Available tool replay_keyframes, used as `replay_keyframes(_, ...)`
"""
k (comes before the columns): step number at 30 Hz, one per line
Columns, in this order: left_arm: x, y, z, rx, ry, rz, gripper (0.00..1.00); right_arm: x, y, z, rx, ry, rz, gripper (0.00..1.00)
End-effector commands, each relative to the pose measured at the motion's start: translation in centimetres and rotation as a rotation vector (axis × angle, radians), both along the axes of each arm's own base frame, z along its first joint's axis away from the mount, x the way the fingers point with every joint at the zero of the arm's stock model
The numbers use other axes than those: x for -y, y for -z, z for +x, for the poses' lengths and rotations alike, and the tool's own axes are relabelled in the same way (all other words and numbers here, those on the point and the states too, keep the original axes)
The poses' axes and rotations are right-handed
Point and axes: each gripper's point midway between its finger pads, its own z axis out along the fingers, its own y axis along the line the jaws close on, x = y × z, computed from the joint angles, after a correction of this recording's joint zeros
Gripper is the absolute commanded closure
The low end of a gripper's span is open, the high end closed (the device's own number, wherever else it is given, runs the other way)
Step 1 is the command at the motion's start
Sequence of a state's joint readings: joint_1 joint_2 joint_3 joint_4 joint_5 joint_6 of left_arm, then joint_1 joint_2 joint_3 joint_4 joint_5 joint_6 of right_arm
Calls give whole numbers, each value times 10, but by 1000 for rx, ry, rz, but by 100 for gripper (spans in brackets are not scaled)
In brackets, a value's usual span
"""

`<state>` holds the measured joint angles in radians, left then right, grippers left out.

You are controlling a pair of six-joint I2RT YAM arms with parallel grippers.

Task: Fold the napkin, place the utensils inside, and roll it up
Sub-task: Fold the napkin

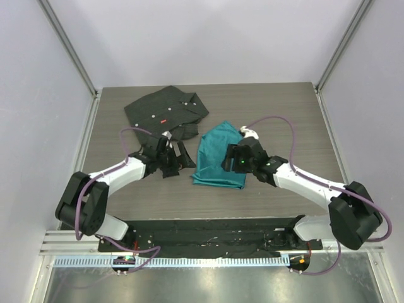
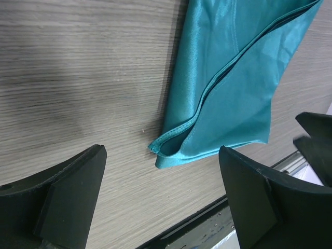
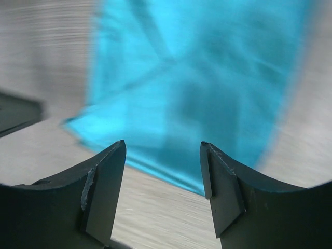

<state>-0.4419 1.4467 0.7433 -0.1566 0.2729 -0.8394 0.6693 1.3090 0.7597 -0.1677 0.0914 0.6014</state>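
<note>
The teal napkin (image 1: 213,163) lies folded on the wooden table, its layered corner close in the left wrist view (image 2: 228,98). My left gripper (image 1: 182,160) is open and empty, just left of the napkin; its fingers straddle bare table in front of that corner (image 2: 163,192). My right gripper (image 1: 227,163) is open and empty, low over the napkin's right part; in the right wrist view (image 3: 162,150) the blurred napkin (image 3: 197,78) fills the space beyond the fingertips. No fork shows in any view.
A black buttoned shirt (image 1: 165,112) with a small red tag lies at the back left, close behind my left gripper. The table's near edge and a dark strip (image 2: 207,218) run just below the napkin's corner. Grey walls enclose the table on three sides.
</note>
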Motion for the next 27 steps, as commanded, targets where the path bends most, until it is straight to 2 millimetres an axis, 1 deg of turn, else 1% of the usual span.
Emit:
replay_keyframes(1,18,3,4,11,0,-42,9,60,19,-7,-79,223,6,33)
replay_keyframes(3,20,6,2,6,-2,-31,11,71,25,-12,-102,251,28,33)
replay_keyframes(5,20,9,2,0,-15,-24,11,75,28,-22,-112,261,51,33)
replay_keyframes(6,19,10,1,-5,-19,-19,11,75,29,-26,-121,255,61,33)
replay_keyframes(7,18,12,1,-9,-22,-18,12,76,34,-32,-139,256,63,32)
replay_keyframes(8,19,13,0,-14,-24,-19,12,76,34,-34,-145,259,75,32)
replay_keyframes(11,20,17,-2,-28,-22,-16,14,75,43,-42,-185,259,85,33)
replay_keyframes(15,20,16,-3,-22,-22,-15,14,74,54,-47,-230,259,74,33)
replay_keyframes(17,19,12,-4,-8,-15,-16,15,75,62,-48,-256,262,60,34)
replay_keyframes(18,19,12,-4,-5,-17,-15,15,74,62,-46,-255,264,60,35)
replay_keyframes(19,18,11,-4,-5,-17,-15,15,69,63,-49,-274,242,79,35)
replay_keyframes(20,18,11,-5,-7,-18,-14,15,69,65,-49,-281,244,80,36)
replay_keyframes(21,18,9,-6,-3,-16,-17,15,69,69,-51,-295,246,75,37)
replay_keyframes(23,14,12,-8,-4,-27,-6,15,72,75,-53,-309,256,59,38)
replay_keyframes(24,12,14,-10,-7,-30,2,15,75,82,-56,-325,259,45,44)
replay_keyframes(26,10,14,-11,-4,-34,8,15,77,87,-59,-341,275,41,50)
replay_keyframes(27,10,14,-11,-3,-36,5,16,79,90,-60,-350,283,37,51)
